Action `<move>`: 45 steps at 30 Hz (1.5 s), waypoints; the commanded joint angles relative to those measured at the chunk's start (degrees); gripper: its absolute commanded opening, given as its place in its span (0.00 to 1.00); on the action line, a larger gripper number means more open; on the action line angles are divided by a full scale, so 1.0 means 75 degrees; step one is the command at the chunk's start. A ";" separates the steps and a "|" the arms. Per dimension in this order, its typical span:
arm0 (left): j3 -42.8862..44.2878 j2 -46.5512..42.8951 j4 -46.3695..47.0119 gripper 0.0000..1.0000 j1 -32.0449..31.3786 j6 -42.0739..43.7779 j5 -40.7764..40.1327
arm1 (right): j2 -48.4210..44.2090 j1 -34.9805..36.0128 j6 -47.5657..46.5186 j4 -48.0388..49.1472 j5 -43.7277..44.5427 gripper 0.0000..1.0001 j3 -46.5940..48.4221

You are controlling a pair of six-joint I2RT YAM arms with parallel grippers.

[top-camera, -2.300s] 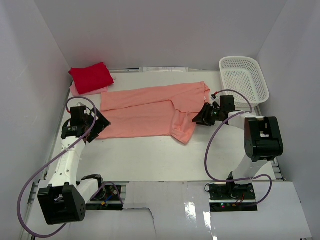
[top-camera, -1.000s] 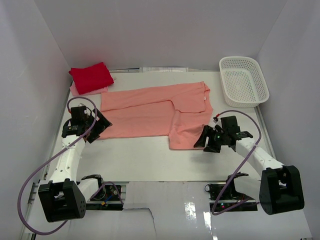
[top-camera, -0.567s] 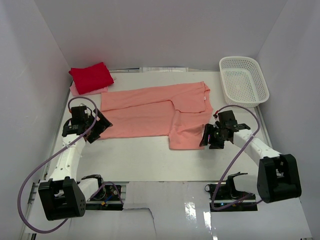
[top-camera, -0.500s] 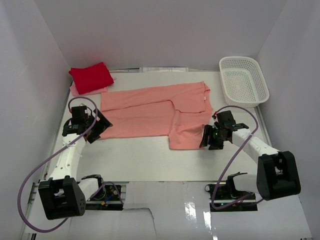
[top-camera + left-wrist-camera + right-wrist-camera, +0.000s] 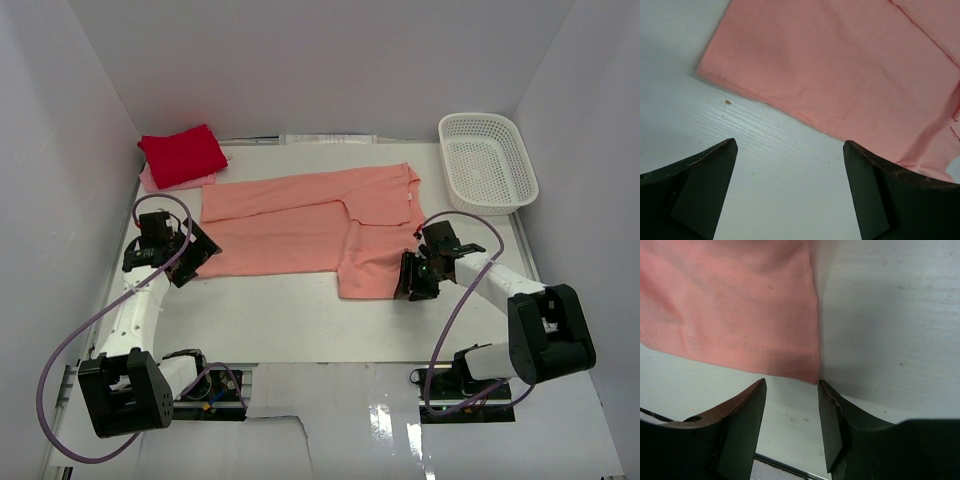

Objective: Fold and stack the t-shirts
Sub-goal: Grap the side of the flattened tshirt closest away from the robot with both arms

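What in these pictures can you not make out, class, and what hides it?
Top view: pale pink shirt, mostly hidden under the folded red shirt.
Top view: right gripper, too small and dark to tell whether it touches the salmon shirt.
Left wrist view: salmon shirt cut off by the top and right edges.
Right wrist view: only its corner shows; edges cut the rest.

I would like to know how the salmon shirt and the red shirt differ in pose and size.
The salmon shirt lies spread across the table; the red shirt is folded compactly in the far left corner. The salmon shirt covers far more area than the red shirt. The salmon shirt rests on the table, the red shirt on a pale pink shirt. Both are plain cloth.
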 commanded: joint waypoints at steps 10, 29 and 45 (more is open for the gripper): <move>0.0030 0.0336 0.0049 0.98 0.0677 0.0024 0.0039 | 0.1005 0.0321 -0.0060 0.0449 0.0804 0.36 0.0353; -0.0216 0.1235 -0.0128 0.98 0.0971 -0.0737 -0.0921 | 0.0162 0.0473 -0.0084 0.0039 0.0419 0.08 0.0493; -0.0685 0.2023 0.0915 0.66 0.1428 -0.1980 -0.0968 | -0.0143 0.0509 -0.0248 -0.0009 -0.0004 0.08 0.0752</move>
